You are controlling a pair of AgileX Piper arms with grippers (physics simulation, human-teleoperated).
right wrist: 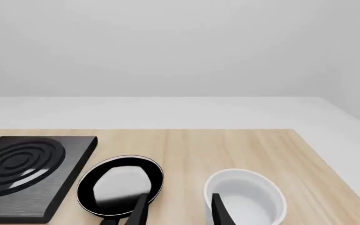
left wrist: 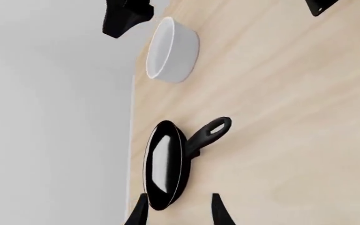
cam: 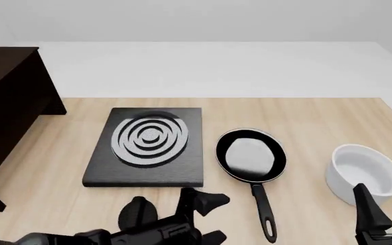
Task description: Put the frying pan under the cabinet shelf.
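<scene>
Pan (cam: 251, 155) sits flat on the bench (cam: 305, 117), just right of the stove (cam: 148, 145), handle pointing toward the arms. Bowl (cam: 363, 173) stands further right, apart from the pan. Cabinet (cam: 5, 107) at the far left, well apart from the pan. Left tool (cam: 203, 217) low near the front edge, fingers spread, holding nothing, near the pan handle. Right tool (cam: 387, 206) in front of the bowl, fingers spread, empty.
</scene>
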